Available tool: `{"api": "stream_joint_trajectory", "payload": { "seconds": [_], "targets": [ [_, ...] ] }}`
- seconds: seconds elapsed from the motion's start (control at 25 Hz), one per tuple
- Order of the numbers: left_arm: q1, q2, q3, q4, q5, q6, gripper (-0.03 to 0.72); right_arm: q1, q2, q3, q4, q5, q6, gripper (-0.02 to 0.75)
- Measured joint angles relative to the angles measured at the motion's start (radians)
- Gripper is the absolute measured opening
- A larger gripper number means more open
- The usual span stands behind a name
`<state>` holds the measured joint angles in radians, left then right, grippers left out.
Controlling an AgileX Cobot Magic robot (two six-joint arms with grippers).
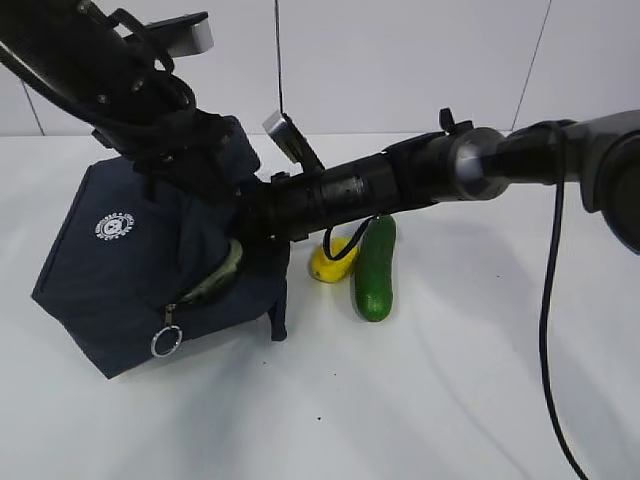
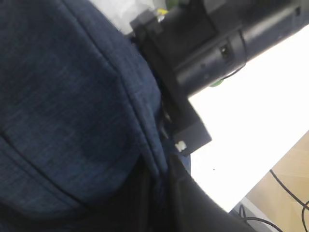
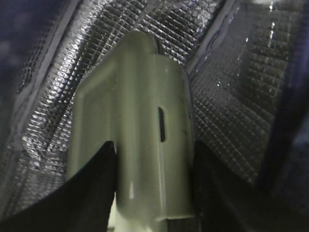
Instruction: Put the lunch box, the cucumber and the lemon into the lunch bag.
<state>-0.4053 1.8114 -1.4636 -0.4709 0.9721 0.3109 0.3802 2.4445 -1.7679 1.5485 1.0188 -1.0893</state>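
Looking at the exterior view, you see the lunch bag (image 1: 130, 270) lying tipped at the left of the frame, its round white logo (image 1: 115, 227) facing you and the metal ring pull (image 1: 165, 342) hanging at its lower edge. Your right gripper (image 3: 154, 159) reaches from the right of the frame into the bag's mouth; in the right wrist view its two dark fingers (image 3: 96, 193) are clamped on either side of the lunch box (image 3: 140, 130), whose pale green lid sits against the bag's silver quilted lining (image 3: 227, 96). A sliver of that lid shows at the bag's opening in the exterior view. Your left gripper sits at the bag's upper edge, and it is clenched shut. The lemon (image 1: 333, 259) and the cucumber (image 1: 375, 268) lie touching on the white table (image 1: 450, 380), just right of the bag, at mid-frame.
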Motion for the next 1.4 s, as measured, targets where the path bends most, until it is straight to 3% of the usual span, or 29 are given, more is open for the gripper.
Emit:
{"api": "stream_joint_trajectory", "payload": {
  "seconds": [0.44,0.92,1.4],
  "targets": [
    [0.000,0.015,0.000,0.019,-0.006,0.002,0.015,0.005,0.035,0.000,-0.001,0.021,0.000,0.354],
    [0.000,0.015,0.000,0.038,-0.002,0.002,0.015,-0.004,0.035,-0.006,-0.012,0.102,0.000,0.425],
    [0.000,0.015,0.000,0.032,-0.006,0.002,0.015,-0.200,-0.088,-0.006,-0.144,0.153,0.070,0.425]
  ]
}}
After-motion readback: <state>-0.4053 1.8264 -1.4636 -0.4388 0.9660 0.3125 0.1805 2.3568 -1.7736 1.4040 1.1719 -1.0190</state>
